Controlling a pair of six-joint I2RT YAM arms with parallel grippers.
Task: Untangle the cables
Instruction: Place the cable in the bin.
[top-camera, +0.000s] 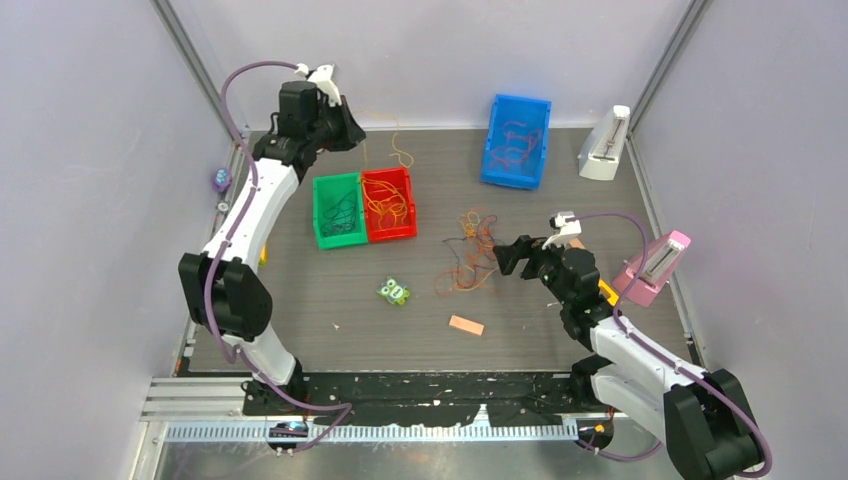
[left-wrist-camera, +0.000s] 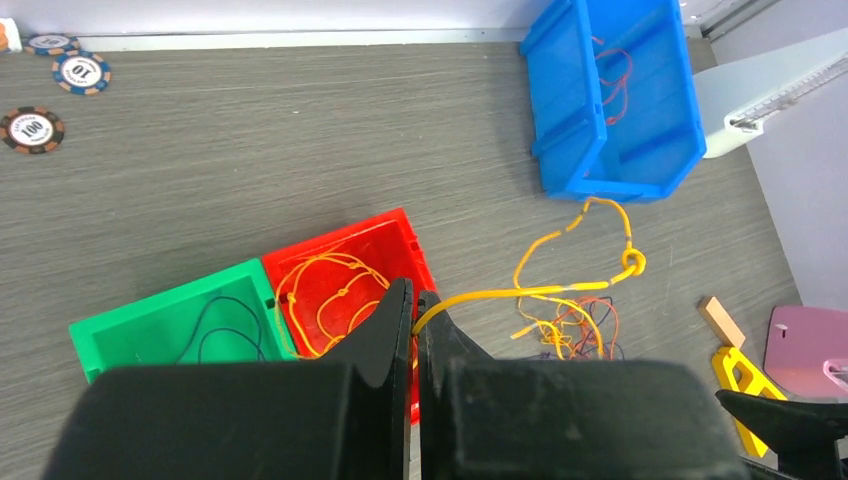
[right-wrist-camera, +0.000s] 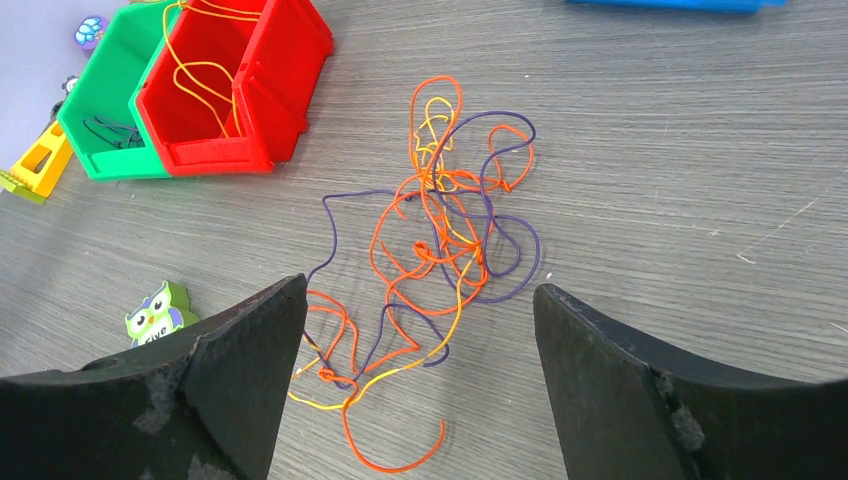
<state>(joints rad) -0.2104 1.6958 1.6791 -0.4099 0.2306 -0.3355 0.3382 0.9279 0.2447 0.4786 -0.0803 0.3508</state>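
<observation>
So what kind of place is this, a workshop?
Likely a robotics test cell: a left arm and right arm bolted at a table's edge, pale walls around it, plus a red bin, green bin and tangled cables for practice.

A loose tangle of thin orange, yellow and dark purple wire-like cables (right-wrist-camera: 440, 250) lies flat on the grey table (right-wrist-camera: 650, 150). One thin yellow cable (left-wrist-camera: 520, 293) with a knot is pinched in the left gripper (left-wrist-camera: 414, 320). Other yellow strands (left-wrist-camera: 330, 290) lie in the red bin (left-wrist-camera: 405, 235), dark strands (left-wrist-camera: 215, 325) in the green bin (left-wrist-camera: 170, 305), and red strands (left-wrist-camera: 615, 75) in the blue bin (left-wrist-camera: 565, 100).
</observation>
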